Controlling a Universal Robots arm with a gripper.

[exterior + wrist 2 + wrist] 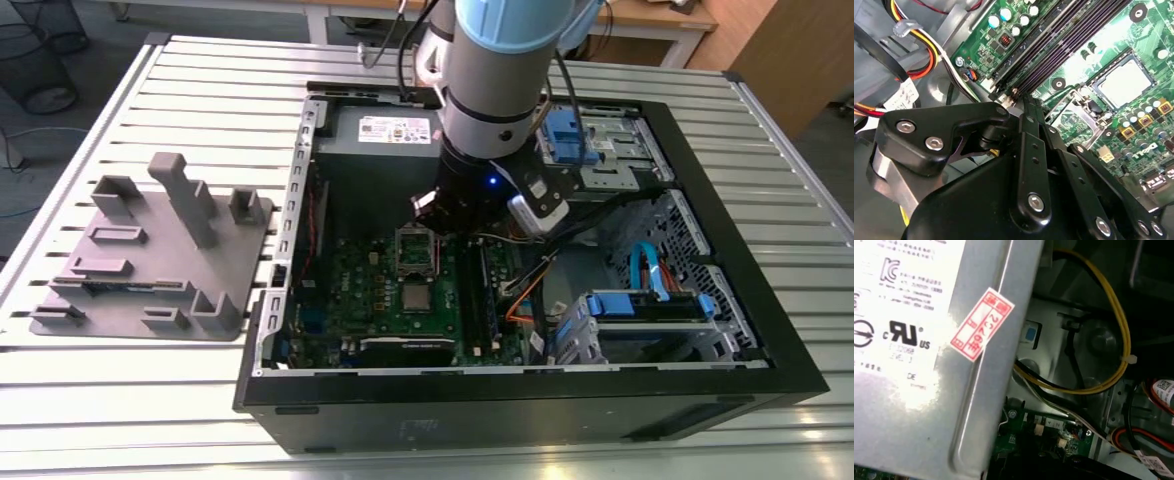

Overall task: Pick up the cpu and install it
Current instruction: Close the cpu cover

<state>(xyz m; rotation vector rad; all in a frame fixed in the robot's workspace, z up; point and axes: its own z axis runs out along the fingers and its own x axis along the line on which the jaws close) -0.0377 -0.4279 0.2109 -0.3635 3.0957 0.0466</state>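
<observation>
So the small, flat, square cpu (1124, 80) with the pale silvery metal top is found sitting in the dark, metal-rimmed socket (1094, 86) on the green circuit board (367, 285), inside the open black computer case (534, 400) that's parked on a slatted metal table (134, 400). The black gripper (1026, 102) is held just above the board, near the socket but apart from the chip, and its jaws look pressed together with nothing gripped between them. A large grey plastic tray (120, 270) with upright posts is set on the table beside the case, on the exterior view's left.
</observation>
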